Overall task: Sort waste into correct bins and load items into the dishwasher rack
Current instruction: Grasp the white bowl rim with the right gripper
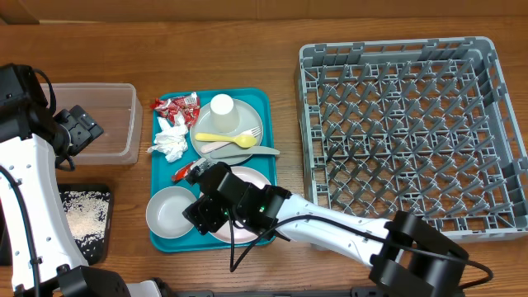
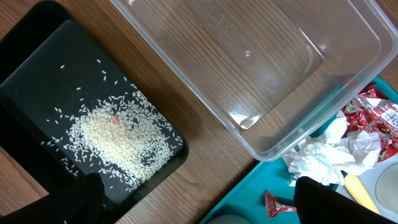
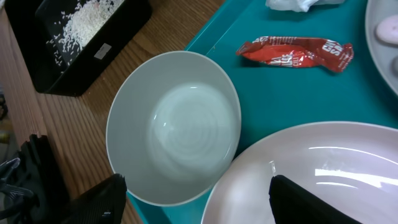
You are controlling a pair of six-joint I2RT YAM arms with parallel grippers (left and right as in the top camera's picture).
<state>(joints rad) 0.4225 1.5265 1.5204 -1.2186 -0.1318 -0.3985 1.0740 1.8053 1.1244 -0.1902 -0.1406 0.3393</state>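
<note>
A brown wooden table [image 1: 247, 49] with fine grain running left to right fills the scene. 1 thin seam crosses near its far edge. Light is even, with soft shadows.

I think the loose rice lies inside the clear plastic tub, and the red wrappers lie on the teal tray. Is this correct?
Not quite. The left wrist view shows the rice in the black tray, not in the clear tub, which looks empty. The red wrappers do lie on the teal tray.
</note>
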